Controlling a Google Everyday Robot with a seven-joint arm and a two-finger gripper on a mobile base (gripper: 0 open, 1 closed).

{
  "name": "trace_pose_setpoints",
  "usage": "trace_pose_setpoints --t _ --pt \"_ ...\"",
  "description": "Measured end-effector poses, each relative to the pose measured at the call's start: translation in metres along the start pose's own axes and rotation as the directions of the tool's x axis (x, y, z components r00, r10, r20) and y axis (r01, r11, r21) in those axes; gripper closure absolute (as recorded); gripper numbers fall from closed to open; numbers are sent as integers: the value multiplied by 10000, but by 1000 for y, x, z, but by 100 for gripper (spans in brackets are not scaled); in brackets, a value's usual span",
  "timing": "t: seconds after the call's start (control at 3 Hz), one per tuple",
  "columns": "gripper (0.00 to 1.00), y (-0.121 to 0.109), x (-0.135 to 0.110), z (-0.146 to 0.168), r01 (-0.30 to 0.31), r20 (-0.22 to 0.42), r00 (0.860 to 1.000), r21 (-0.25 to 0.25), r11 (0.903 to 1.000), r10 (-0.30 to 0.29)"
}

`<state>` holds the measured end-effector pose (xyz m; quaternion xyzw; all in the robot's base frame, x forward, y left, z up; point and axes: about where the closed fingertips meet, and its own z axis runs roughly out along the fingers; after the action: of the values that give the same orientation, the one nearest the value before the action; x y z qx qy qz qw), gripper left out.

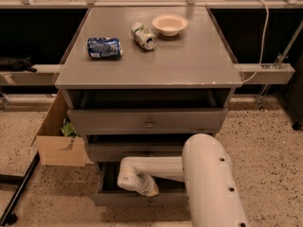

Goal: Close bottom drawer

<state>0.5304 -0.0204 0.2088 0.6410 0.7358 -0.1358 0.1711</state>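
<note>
The bottom drawer (110,198) is the lowest and narrowest of the grey cabinet's three and stands pulled out, its dark inside showing behind a plain grey front. My white arm (208,174) comes in from the lower right and bends left across this drawer. The gripper (140,185) is at the arm's left end, hanging over the drawer's open box just behind the front panel. The arm hides the drawer's right end and part of its open box.
The middle drawer (128,150) and the top drawer (149,121) also stand partly out. On the cabinet top lie a blue can (104,47), a green-white can (143,35) and a bowl (169,24). A cardboard box (59,143) sits at the left, a black stand leg (19,193) beside it.
</note>
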Motion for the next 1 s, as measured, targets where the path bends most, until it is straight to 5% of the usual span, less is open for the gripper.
trace_pose_setpoints --t 0.33,1.0 --pt "100 0 0 0 0 0 10000 0 10000 0" --pt "100 -47 -89 51 -997 108 9950 1257 9870 992"
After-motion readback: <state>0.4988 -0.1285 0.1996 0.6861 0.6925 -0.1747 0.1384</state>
